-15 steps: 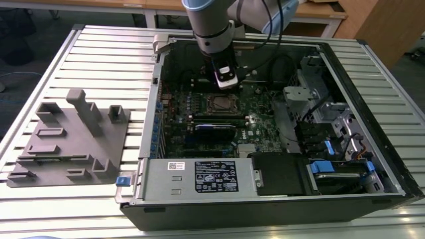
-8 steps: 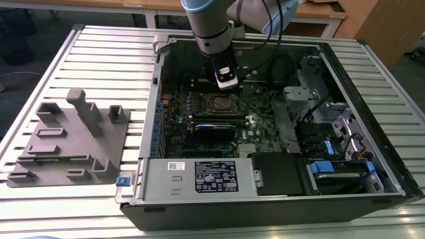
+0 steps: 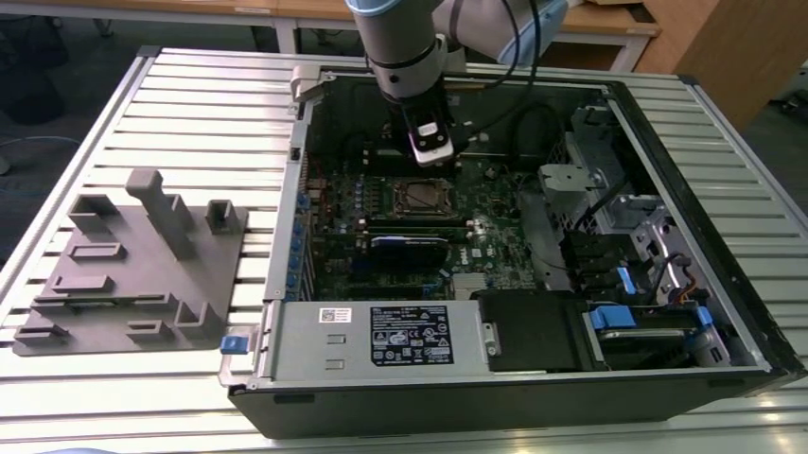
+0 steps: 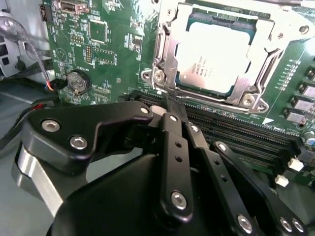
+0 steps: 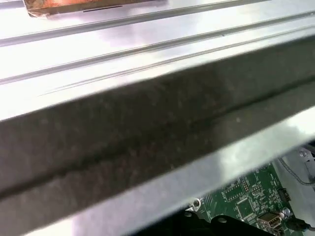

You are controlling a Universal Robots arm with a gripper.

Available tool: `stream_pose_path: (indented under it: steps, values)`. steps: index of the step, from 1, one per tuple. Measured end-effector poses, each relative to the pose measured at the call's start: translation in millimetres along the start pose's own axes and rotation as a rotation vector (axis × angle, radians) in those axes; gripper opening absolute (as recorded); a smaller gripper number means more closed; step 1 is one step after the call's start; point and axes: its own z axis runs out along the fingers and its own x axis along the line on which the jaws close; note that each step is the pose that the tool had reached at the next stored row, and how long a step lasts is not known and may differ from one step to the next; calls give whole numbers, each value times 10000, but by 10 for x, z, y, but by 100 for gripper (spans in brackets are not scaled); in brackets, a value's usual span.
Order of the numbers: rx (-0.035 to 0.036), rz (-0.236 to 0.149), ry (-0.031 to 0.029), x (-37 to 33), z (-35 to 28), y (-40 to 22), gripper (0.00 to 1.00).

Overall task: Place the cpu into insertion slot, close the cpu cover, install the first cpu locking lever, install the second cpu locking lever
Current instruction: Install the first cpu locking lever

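In the second wrist view the cpu [image 4: 211,54] lies flat in the insertion slot [image 4: 246,98], its silvery top showing through the window of the cpu cover [image 4: 170,54]. The cover's metal frame lies down around the chip. My gripper [image 4: 167,101] has its black fingers [image 4: 172,142] pressed together, with the tips right at the socket's near edge and nothing visible between them. In the exterior view the gripper [image 3: 430,159] hangs inside the open computer case just behind the insertion slot [image 3: 423,197]. How the locking levers stand I cannot make out.
Long black memory slots [image 4: 236,132] run beside the socket, and a coin battery [image 4: 77,81] sits on the board. A grey fixture [image 3: 127,265] lies on the slatted table. The power supply [image 3: 378,331] and drive cage [image 3: 619,227] crowd the case, whose wall [image 5: 147,147] passes close.
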Motion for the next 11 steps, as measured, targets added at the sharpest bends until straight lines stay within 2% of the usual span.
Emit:
stream_pose_path:
  steps: [3,8,10,11]
  values:
    - [-7,0,-13,-2,16,-19,11]
    - [-38,-7,-71,6,50,-32,11]
    - [-133,27,-43,6,51,-32,11]
    - [-156,36,-34,7,51,-32,11]
